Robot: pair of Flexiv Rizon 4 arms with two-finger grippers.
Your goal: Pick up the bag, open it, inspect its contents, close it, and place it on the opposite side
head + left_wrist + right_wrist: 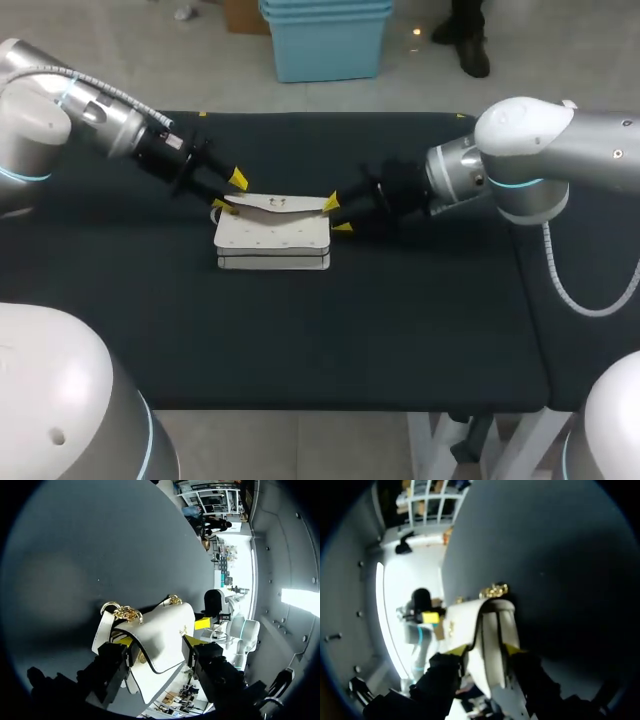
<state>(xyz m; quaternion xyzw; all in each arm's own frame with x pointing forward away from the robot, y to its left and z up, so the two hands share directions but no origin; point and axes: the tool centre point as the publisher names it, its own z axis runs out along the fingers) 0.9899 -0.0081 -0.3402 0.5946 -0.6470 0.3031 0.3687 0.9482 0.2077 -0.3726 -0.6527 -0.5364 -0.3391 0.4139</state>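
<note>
Bag (272,238) on black table (400,320), flap (275,205) raised, clamped at one end by left gripper (228,192), at the other by right gripper (336,215).

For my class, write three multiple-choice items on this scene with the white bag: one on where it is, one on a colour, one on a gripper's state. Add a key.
1. Where is the bag?
A. On the table, between the two arms' fingers.
B. On the floor.
C. At the table's near edge, away from both arms.

2. What colour is the bag's chain?
A. Silver.
B. Gold.
C. Black.

3. How does the left gripper stand?
A. Open, high above the bag.
B. Shut on nothing.
C. Shut on the bag's end.

Key:
1 A: the head view shows the bag on the table, with the left gripper at one end and the right gripper at the other.
2 B: the chain shines gold in the left wrist view.
3 C: its yellow-tipped fingers meet the bag from both sides.
</note>
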